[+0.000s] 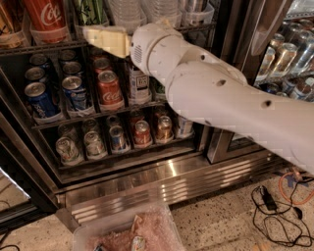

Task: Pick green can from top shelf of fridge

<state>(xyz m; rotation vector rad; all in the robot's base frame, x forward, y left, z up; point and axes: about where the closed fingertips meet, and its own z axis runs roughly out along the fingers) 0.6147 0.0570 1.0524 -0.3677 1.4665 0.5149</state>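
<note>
The green can (91, 10) stands on the top shelf (44, 47) of the fridge (147, 176), in a clear tray next to a large red Coca-Cola can (46, 14); only its lower part shows at the top edge of the camera view. My gripper (100, 40) is cream-coloured and points left from the white arm (221, 93). It sits at the height of the shelf's front rail, just below and slightly right of the green can. It holds nothing that I can see.
Clear bottles (127, 10) stand right of the green can. Lower wire racks hold small blue and red cans (109, 88). The open glass door (267, 29) is at the left. A plastic bin (127, 233) and cables (274, 201) lie on the floor.
</note>
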